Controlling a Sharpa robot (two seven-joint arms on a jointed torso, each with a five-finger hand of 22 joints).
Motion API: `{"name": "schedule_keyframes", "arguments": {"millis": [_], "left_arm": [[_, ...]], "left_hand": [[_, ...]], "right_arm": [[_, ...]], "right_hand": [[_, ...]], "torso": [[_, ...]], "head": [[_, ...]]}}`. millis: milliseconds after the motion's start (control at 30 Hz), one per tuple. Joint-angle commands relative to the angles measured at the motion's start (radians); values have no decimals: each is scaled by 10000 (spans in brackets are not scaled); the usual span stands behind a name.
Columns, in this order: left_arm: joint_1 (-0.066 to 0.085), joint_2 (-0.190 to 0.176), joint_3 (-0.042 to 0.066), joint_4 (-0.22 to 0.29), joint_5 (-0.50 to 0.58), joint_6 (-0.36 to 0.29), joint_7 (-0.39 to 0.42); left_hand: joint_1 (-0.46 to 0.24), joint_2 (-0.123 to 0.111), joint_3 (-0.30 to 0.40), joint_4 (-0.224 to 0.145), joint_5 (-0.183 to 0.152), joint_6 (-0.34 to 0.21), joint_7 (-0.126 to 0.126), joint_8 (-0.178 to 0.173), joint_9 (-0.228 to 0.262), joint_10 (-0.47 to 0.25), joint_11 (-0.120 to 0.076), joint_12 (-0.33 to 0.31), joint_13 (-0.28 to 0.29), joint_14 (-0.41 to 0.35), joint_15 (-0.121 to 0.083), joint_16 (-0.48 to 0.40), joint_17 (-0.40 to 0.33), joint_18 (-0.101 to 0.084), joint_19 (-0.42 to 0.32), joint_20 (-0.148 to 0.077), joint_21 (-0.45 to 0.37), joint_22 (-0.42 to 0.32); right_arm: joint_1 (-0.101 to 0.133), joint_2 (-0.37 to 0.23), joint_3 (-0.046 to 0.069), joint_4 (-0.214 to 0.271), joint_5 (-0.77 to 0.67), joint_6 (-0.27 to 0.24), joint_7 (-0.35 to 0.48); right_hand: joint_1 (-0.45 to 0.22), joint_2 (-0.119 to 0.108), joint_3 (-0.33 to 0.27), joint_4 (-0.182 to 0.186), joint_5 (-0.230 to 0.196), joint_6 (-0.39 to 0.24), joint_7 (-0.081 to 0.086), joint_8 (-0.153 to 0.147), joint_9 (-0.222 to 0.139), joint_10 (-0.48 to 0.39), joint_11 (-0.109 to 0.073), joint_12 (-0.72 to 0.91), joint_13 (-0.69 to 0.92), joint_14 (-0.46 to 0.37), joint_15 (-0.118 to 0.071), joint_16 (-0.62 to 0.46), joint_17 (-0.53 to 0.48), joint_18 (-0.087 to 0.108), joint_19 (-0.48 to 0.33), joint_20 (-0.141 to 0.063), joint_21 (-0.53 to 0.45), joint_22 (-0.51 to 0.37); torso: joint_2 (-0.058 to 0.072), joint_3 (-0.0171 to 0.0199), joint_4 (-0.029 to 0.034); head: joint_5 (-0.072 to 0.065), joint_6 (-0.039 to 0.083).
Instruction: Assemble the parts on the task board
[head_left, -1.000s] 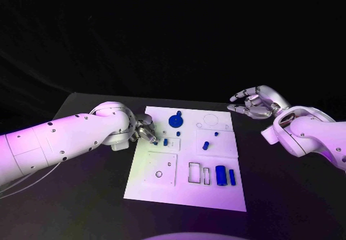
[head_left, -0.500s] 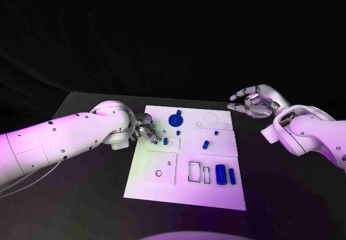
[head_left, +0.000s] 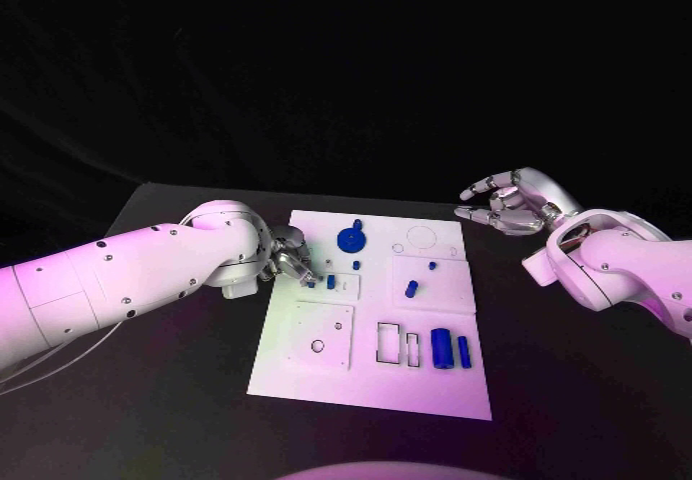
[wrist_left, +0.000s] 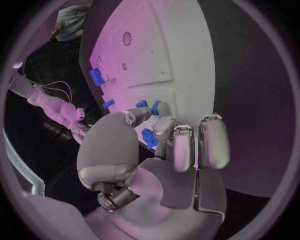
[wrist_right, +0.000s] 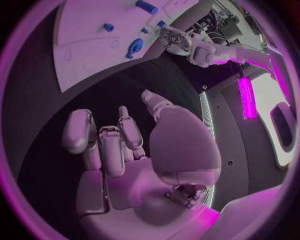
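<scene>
The white task board (head_left: 325, 365) lies in the middle of the table. On it sit a blue gear-like disc (head_left: 351, 240), a small peg (head_left: 411, 290) and two blue cylinders (head_left: 441, 350) beside rectangular cut-outs. My left hand (head_left: 289, 260) hovers at the board's left edge with its fingers curled, and it seems to pinch a small blue part (wrist_left: 149, 138) between thumb and finger, right next to two more small blue parts (wrist_left: 154, 106) standing in the board (wrist_left: 156, 45). My right hand (head_left: 505, 205) floats off the board's far right corner, fingers apart and holding nothing (wrist_right: 125, 145).
The black table (head_left: 173, 400) surrounds the board on all sides. My left arm (head_left: 130, 280) lies across the table's left part. A round outline (head_left: 423, 238) and a small ring hole (head_left: 317, 348) mark the board.
</scene>
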Motion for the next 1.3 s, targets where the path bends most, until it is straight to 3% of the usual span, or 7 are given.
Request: {"name": "schedule_keyframes", "arguments": {"millis": [33,733,1300], "left_arm": [[-46,33,-31,-10,39,290,36],[-42,-106,-1,40,-99,85,17],[-9,-345,355,374,43,-310,52]], "left_hand": [[-145,-22,-227,109,-30,52,10,-67,-38,82,-7,36,21,962,-49,52,2227,-161,53,-11,36,5],[-768,54,-1369,213,-25,123,28,-138,-269,69,8,0,33,964,-40,57,2242,-160,53,-5,28,15],[-963,68,-1717,216,-36,99,24,-145,-322,12,7,-71,-74,951,-45,41,2193,-148,34,-8,-6,-38]], "right_arm": [[-4,-6,0,16,-47,88,45],[-4,-20,0,11,-33,66,62],[-5,-1,0,-18,-8,56,83]], "right_hand": [[-64,4,-17,52,44,-38,-4,46,17,-76,-14,-33,-17,432,-78,-70,132,61,-64,10,-62,-14],[-149,1,-142,189,51,-76,-5,69,16,-97,-14,-64,-51,423,-81,-98,83,69,-82,5,-120,-50],[-190,11,-207,267,57,-94,-5,83,16,-118,-14,-92,-81,393,-81,-154,-42,91,-139,4,-214,-126]], "torso": [[1,5,-5],[0,-3,1],[-5,-1,-4]], "head": [[4,7],[-61,19],[-55,61]]}}
